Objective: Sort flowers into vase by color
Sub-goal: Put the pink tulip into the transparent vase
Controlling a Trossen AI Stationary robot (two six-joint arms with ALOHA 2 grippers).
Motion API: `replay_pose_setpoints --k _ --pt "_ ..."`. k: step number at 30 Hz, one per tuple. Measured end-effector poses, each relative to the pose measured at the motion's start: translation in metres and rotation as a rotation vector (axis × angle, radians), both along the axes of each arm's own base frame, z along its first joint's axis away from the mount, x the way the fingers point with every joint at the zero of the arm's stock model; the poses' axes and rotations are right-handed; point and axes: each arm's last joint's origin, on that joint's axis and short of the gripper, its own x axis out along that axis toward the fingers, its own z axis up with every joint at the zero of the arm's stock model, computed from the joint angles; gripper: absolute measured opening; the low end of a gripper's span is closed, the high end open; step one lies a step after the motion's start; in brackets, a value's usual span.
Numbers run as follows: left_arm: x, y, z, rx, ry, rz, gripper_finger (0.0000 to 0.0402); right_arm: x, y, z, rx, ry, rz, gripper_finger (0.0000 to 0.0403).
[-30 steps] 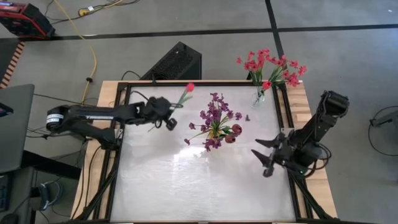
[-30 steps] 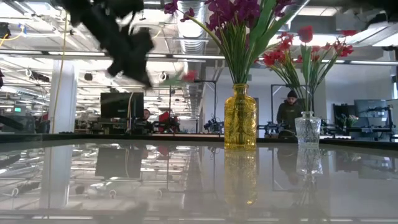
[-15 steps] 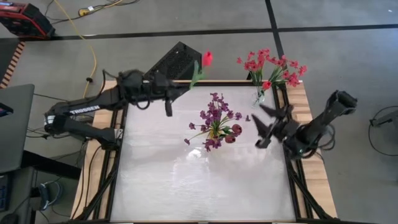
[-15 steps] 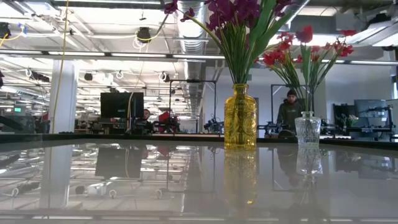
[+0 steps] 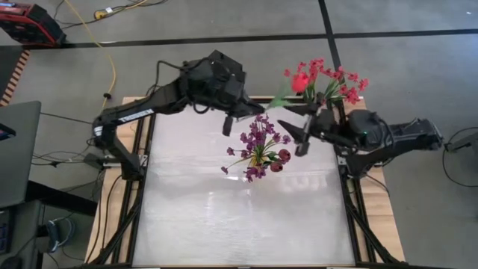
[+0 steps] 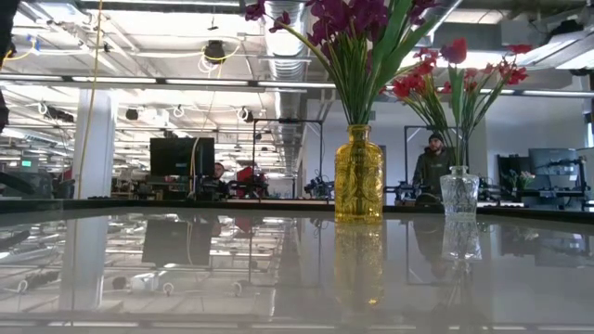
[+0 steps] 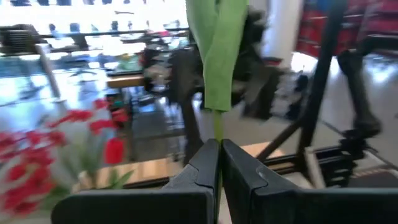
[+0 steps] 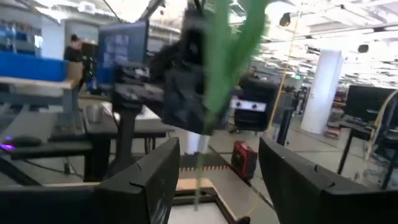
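Above the yellow vase (image 6: 358,174), which stands on the tabletop (image 5: 239,209) holding the purple flowers (image 5: 259,146), the two arms meet near the far edge. Coming in from the left, the left hand (image 5: 250,110) is pinched narrowly on the thin green stem of a single red flower (image 5: 300,81); the left wrist view shows both dark fingers (image 7: 205,165) pressed together with the stem (image 7: 217,121) running up between them into a broad green leaf. That red bloom hangs just beside the bunch of red flowers (image 5: 328,81) standing in the clear vase (image 6: 458,192), which sits to the right of the yellow vase and farther back toward the tabletop's far right corner. Reaching in from the right, the right hand (image 5: 295,134) has its fingers (image 8: 146,180) spread wide and sits between the two vases, close below the held stem; in the right wrist view the green stem and leaf show between the spread fingers without touching either. Beyond the tabletop, a person (image 6: 430,167) stands in the room behind the clear vase.
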Motion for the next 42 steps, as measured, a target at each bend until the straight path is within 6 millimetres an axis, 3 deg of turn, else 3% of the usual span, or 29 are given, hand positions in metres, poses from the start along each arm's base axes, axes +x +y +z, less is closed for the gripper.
replay_pose_setpoints --k 4,7,15,25,31,38,42 --pt "0.011 0.001 0.001 -0.014 -0.004 -0.051 0.0000 0.008 -0.017 -0.001 0.019 -0.014 -0.040 0.0245" --pt "0.011 0.001 0.002 -0.007 -0.011 -0.068 0.0000 0.013 -0.025 -0.002 0.006 -0.024 0.032 0.0245" --pt "0.010 0.004 0.003 0.008 -0.018 -0.059 0.0000 0.025 -0.036 -0.003 -0.020 -0.069 0.177 0.0245" --pt "0.009 0.006 0.002 0.016 -0.009 -0.054 0.0000 0.043 -0.046 -0.007 -0.042 -0.120 0.152 0.0237" --pt "0.009 0.007 0.001 0.022 -0.004 -0.027 0.0000 0.043 -0.046 -0.006 -0.065 -0.123 0.146 0.0168" --pt "0.008 0.013 0.000 0.029 0.008 0.062 0.0018 0.035 -0.046 -0.001 -0.071 -0.145 0.126 0.0025" --pt "0.004 0.020 -0.001 0.017 0.033 0.075 0.0070 0.021 -0.047 0.005 -0.048 -0.141 0.062 0.0024"
